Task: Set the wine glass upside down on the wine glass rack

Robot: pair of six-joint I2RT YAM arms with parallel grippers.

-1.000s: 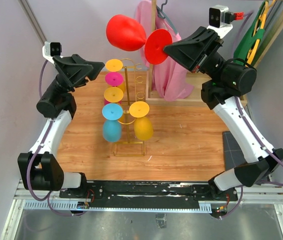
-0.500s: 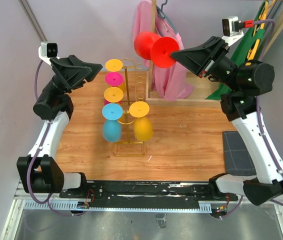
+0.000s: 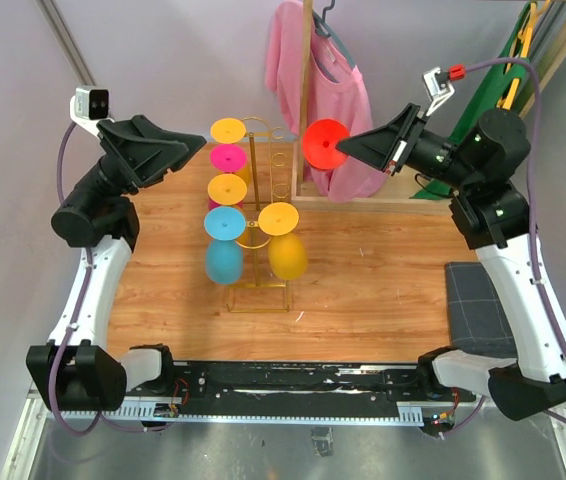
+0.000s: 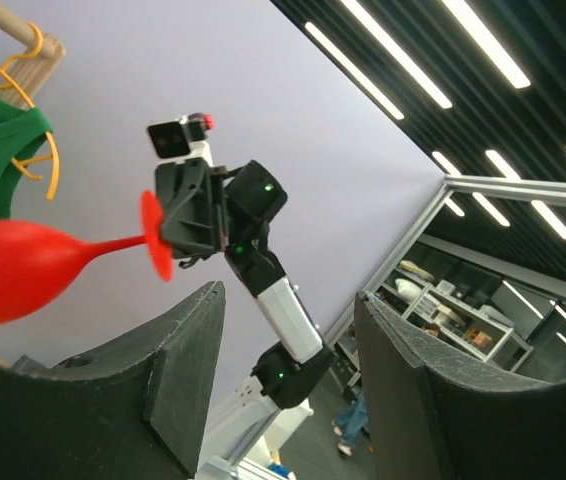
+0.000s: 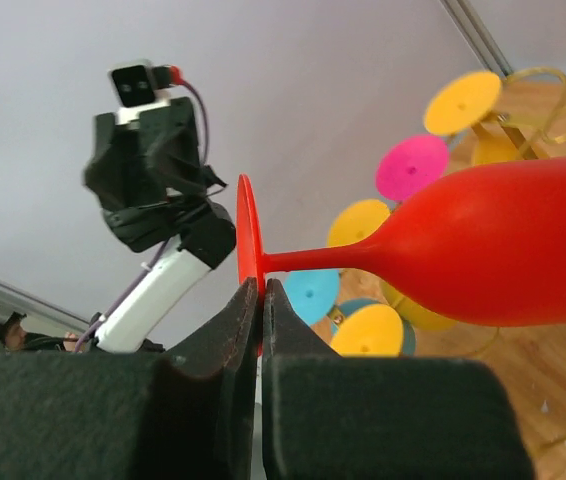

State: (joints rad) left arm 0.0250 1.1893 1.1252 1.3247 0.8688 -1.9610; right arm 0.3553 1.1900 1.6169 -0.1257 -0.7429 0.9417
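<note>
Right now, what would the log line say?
right gripper: shut on red wine glass | left gripper: open, empty | wine glass rack: other glasses hanging

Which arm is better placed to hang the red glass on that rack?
Right. The right gripper is shut on the red wine glass by its foot, near the wine glass rack; the left gripper is open, holding nothing.
</note>
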